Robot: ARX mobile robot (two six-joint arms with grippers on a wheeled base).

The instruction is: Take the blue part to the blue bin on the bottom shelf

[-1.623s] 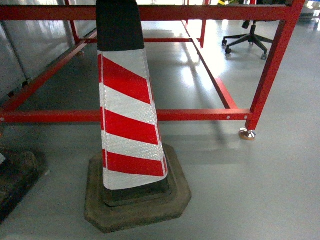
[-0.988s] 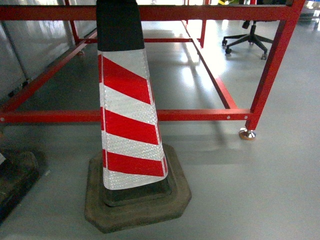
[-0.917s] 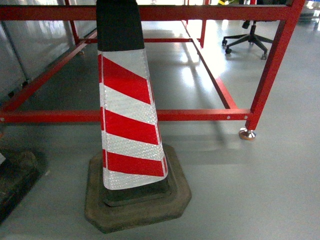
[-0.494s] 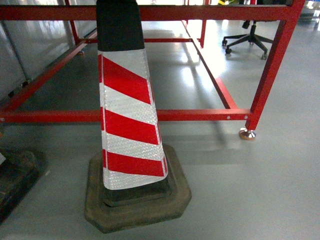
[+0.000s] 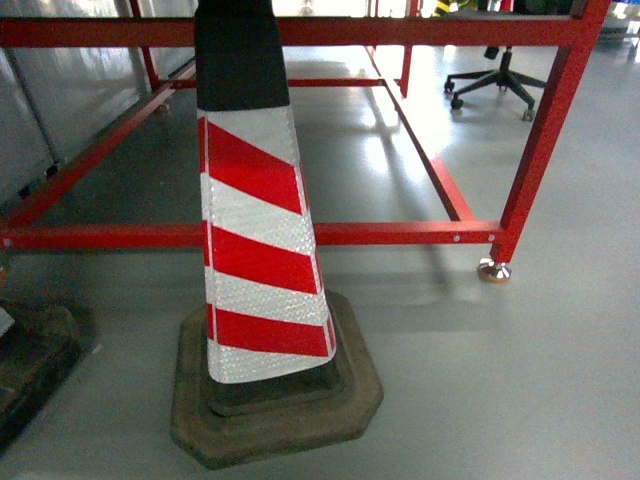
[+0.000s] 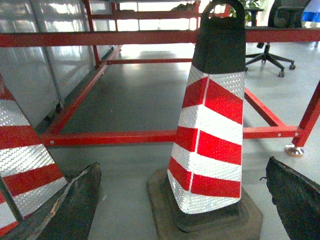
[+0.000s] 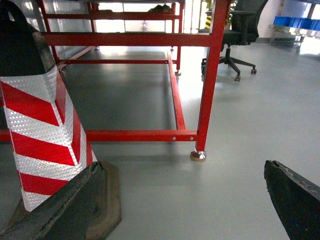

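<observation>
Across my three feeds, I cannot tell where the blue part is; no view shows it, and the only blue is some far-off shapes (image 7: 300, 21) at 1 o'clock in both wrist views, too small to identify. At 6 o'clock in each wrist view, the left gripper (image 6: 182, 165) and the right gripper (image 7: 182, 166) both have their dark fingers spread wide, holding nothing. At 12 o'clock ahead of me, a red-and-white striped cone (image 5: 260, 260) stands upright on the grey floor (image 5: 520, 380), just before a red frame (image 5: 400, 232). A second cone (image 6: 20, 160) sits at 9 o'clock, and an office chair (image 5: 500, 75) at 1 o'clock.
</observation>
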